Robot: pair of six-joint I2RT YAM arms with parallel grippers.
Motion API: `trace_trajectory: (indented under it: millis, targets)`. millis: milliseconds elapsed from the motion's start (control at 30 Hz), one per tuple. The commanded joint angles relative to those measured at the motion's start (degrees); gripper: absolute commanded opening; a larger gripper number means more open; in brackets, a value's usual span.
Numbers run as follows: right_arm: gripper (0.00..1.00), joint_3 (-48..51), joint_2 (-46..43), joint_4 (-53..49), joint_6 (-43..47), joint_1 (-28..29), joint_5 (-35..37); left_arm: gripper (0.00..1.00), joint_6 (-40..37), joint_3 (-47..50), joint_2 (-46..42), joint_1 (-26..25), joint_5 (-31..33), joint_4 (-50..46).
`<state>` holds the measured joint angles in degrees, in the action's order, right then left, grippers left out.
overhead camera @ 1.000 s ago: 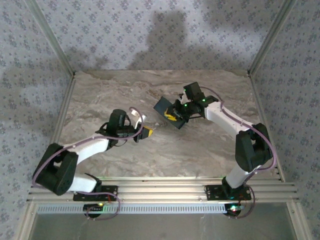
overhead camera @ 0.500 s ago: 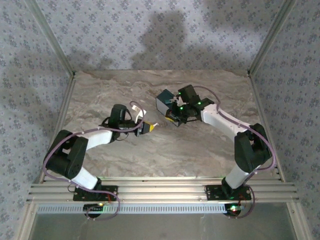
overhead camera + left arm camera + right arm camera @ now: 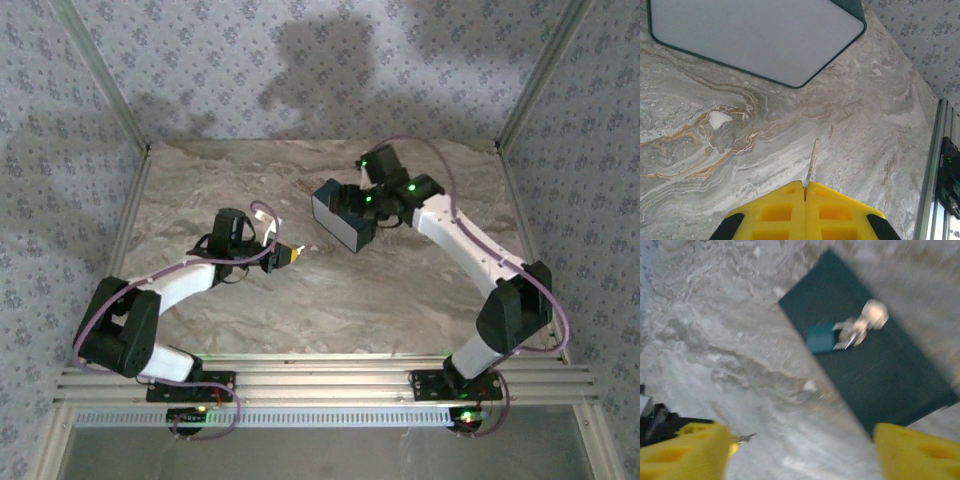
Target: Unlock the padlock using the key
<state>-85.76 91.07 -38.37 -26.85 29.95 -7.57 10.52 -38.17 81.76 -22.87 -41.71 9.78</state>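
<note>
yellow left hand pinches the key (right hand gapes wide near the padlock).

Marbled table with dark tin

Grey-beige marbled stone-look surface, pale grey floral-print wallpaper walls, slanting aluminium corner posts, ribbed aluminium rail along near edge, soft dark shadows on back wall

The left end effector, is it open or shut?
Shut. The left end effector has its yellow fingers pressed together, and the thin key sticks out between them.
</note>
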Motion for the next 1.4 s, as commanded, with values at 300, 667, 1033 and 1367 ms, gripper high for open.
trace_trajectory:
  millis: [300, 667, 1033, 1367]
  targets:
    - [0.95, -9.6, 17.3, -8.9, 34.1, -0.9, 4.6, 0.0, -2.3, 0.6, -3.8, -0.1, 1.1, -6.4]
    - [0.79, -9.8, 23.6, -9.7, 41.7, 7.1, 18.3, 0.0, -2.0, 1.6, -6.7, -0.1, 2.5, -8.2]
    - [0.67, 0.6, 22.2, 2.4, 45.1, 22.2, 33.2, 0.0, -0.5, 4.6, -13.0, -0.2, 7.4, -10.6]
    - [0.81, 5.8, 16.9, 9.1, 35.0, 29.5, 33.3, 0.0, 8.5, 9.4, -16.9, 6.5, 15.6, -12.6]
